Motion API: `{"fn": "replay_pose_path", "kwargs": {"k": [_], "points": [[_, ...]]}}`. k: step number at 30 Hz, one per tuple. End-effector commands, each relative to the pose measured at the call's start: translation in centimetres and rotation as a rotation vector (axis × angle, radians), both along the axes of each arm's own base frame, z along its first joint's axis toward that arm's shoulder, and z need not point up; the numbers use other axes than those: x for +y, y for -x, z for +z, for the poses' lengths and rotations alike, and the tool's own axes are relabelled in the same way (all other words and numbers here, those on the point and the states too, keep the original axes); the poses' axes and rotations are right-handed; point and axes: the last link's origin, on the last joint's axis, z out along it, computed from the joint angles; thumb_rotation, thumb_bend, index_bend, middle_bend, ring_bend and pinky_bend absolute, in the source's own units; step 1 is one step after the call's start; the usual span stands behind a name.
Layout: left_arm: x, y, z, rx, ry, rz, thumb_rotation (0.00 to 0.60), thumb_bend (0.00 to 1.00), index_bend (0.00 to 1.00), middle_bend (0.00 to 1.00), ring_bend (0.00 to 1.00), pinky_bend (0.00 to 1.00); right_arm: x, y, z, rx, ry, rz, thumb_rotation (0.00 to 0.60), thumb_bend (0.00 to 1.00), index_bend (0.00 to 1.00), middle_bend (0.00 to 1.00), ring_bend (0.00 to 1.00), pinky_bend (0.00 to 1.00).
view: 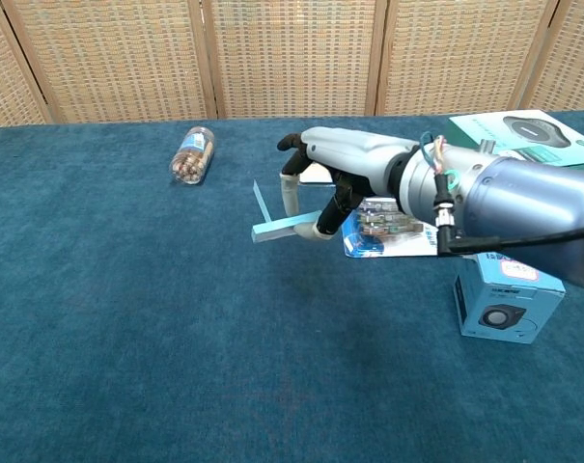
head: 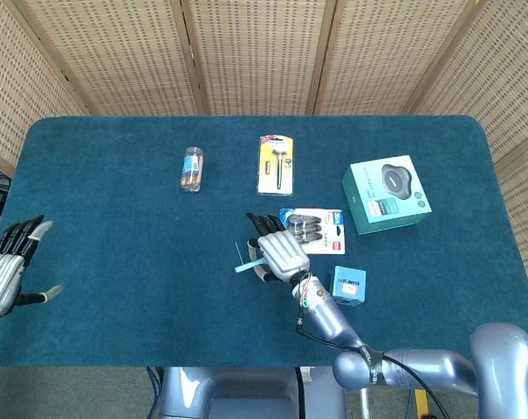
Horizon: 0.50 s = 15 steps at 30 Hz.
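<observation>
1. The right hand [view: 340, 178] pinches a thin light-blue strip [view: 284, 226] between thumb and curled fingers, holding it clear of the blue table [view: 127, 338] near the table's middle; in the head view the right hand [head: 277, 253] sits just left of a flat blister pack.
2. The strip juts out to the left of the hand, with a slim upright piece rising at its far end.
3. Just beside the hand lies the blister pack [view: 393, 227], flat on the cloth.
4. A small blue box [view: 507, 304] stands near the forearm, apart from the pack.
5. Farther back lie a yellow carded tool [head: 276, 163] and a teal boxed item [head: 387, 194].
6. A small clear jar [view: 192, 154] lies on its side, well apart to the left.
7. The left hand [head: 6, 275] hangs at the table's left edge, fingers spread, holding nothing.
</observation>
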Motion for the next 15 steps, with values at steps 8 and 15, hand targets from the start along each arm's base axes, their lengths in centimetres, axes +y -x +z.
{"fn": "replay_pose_path", "kwargs": {"k": [8,15], "points": [[6.1,-6.4,-1.0,0.109,0.207,-0.307,0.600,0.03,0.02,0.65,0.55,0.32,1.4,-1.7,1.4,-0.016,-0.013,0.063,0.600,0.44,0.61,0.00,0.00,0.00],[8.2,-7.8,-2.4,0.094,0.218,-0.374,0.600,0.11,0.19,0.82,0.74,0.66,1.8,-2.5,1.7,-0.008,-0.008,0.086,0.600,0.45,0.63,0.00,0.00,0.00]]}}
